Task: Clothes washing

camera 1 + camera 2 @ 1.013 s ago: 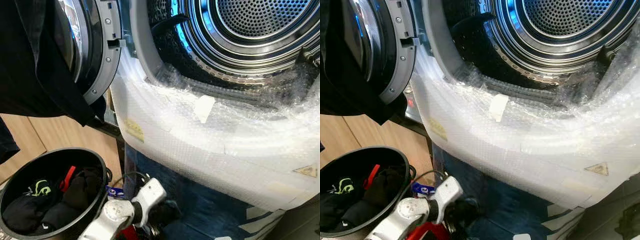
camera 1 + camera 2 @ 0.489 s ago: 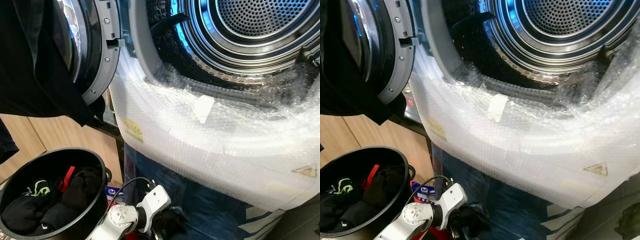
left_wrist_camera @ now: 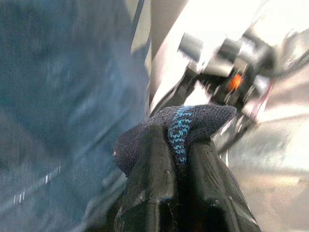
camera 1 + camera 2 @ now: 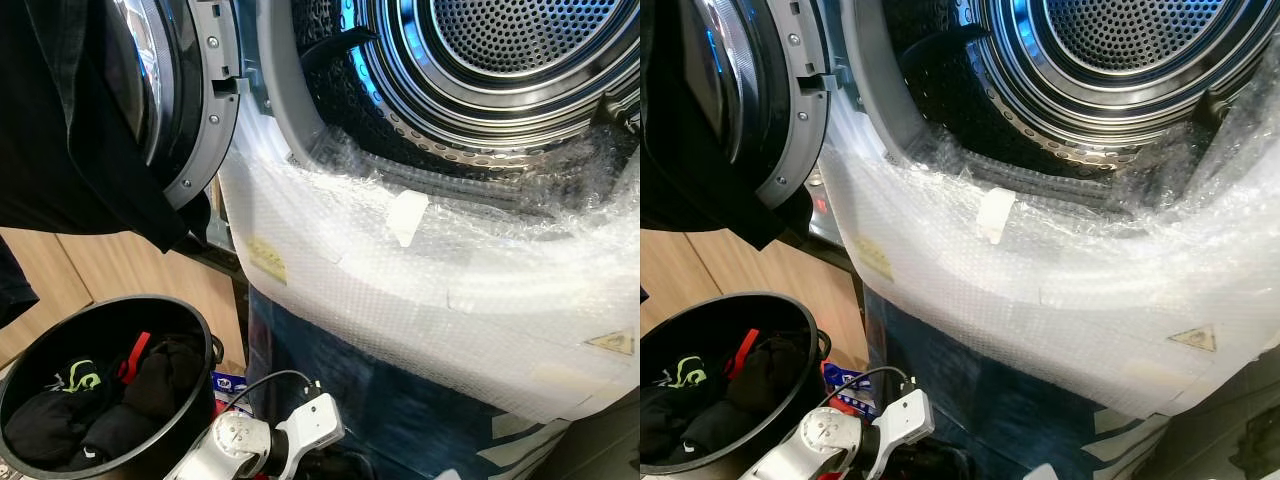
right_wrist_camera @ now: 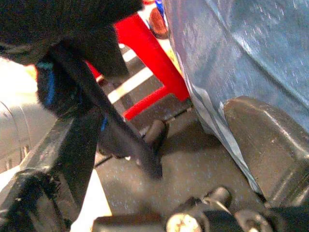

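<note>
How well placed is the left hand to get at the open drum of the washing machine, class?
Probably yes, after a lift. The left hand, shut on a dark sock, is low in front of the machine. The drum stands open above, and only the bubble-wrapped lip must be cleared.

Drum (image 4: 520, 50): polished metal, perforated back wall, glossy with blue reflections. Door seal (image 4: 285, 90): matt grey rubber. Door (image 4: 190, 90): glossy dark glass in a grey plastic ring with visible screws. Front of the machine is wrapped in bubble wrap (image 4: 400, 290), translucent, crinkly, shiny, with matt paper-like tape patches. Below it, blue panel (image 4: 400, 410), dull, streaked. Black garment (image 4: 70, 120) over the door: matt cloth. Bucket (image 4: 200, 330): smooth black plastic, slight sheen; clothes inside matt dark fabric. Left arm (image 4: 250, 445): brushed silver metal, white plastic housing. Left gripper (image 3: 176, 164): matt black fingers (image 3: 149, 169) clamped on a sock (image 3: 193, 121), dark grey knit with a blue stripe. Wood-look laminate panel (image 4: 120, 270), smooth.
</note>
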Controlling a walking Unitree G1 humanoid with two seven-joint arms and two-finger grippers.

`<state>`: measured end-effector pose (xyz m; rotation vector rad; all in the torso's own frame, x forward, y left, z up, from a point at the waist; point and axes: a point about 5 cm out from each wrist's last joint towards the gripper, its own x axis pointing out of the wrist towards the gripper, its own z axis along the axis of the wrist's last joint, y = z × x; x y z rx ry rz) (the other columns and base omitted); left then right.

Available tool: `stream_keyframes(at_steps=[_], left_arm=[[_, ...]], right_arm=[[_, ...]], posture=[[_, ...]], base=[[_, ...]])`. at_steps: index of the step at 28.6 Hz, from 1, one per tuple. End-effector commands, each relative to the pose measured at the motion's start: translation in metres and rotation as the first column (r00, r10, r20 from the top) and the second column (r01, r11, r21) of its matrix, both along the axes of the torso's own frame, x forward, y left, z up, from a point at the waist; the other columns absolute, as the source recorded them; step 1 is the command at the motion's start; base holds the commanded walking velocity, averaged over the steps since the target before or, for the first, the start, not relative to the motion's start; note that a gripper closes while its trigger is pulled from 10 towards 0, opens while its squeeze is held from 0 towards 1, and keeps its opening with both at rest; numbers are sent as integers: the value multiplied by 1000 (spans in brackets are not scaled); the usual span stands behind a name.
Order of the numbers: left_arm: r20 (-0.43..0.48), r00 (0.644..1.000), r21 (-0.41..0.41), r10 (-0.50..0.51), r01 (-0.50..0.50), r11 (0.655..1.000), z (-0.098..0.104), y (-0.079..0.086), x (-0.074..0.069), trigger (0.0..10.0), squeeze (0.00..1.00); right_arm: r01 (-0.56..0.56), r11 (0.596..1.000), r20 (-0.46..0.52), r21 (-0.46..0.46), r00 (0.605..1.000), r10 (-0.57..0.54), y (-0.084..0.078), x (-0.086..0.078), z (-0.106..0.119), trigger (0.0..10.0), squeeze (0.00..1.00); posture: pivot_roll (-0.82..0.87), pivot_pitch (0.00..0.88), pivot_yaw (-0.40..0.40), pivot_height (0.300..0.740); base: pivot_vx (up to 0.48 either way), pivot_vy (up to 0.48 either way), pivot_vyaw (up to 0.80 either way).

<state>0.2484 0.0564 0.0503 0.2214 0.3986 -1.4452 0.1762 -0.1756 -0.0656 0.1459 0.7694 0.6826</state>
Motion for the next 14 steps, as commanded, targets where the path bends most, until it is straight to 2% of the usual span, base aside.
stream_keyframes(at_steps=[1,2,4,6,7,8,10,12,14], left_arm=[[19,998,-13,-58,59,998,10,-5,3,10000,0],[20,997,-25,-71,72,997,13,-6,4,10000,0],[21,996,-41,-89,90,995,18,-9,4,10000,0],[35,995,-45,-97,99,994,20,-12,4,10000,0],[32,993,-44,-116,117,992,20,-14,2,10000,0],[32,993,-44,-116,117,992,20,-14,2,10000,0],[22,989,-51,-147,148,988,19,-19,-3,10000,0],[23,990,-59,-138,139,989,18,-22,-5,10000,0],[20,992,-66,-126,127,990,18,-22,-6,10000,0]], right_arm=[[2,1000,16,26,1000,-2,3,5,3,10000,1000],[-15,999,26,51,1000,14,7,6,5,10000,0],[-35,995,35,91,999,32,12,8,7,10000,0],[-60,983,23,175,998,57,20,10,10,10000,0],[-107,969,19,224,994,106,26,9,12,10000,0],[-107,969,19,224,994,106,26,9,12,10000,0],[-180,950,30,256,984,178,36,12,16,10000,0],[-175,946,50,272,985,167,44,22,21,10000,0],[-185,940,67,288,983,173,49,25,24,10000,0]], posture=[[-42,0,9,740],[-40,0,10,740],[-37,0,11,740],[-33,0,11,740],[-36,0,12,740],[-36,0,12,740],[-34,0,12,740],[-30,0,12,740],[-29,0,12,740]], base=[[0,0,0],[0,0,0],[0,0,0],[0,0,0],[0,0,0],[0,0,0],[0,0,0],[0,0,0],[0,0,0]])
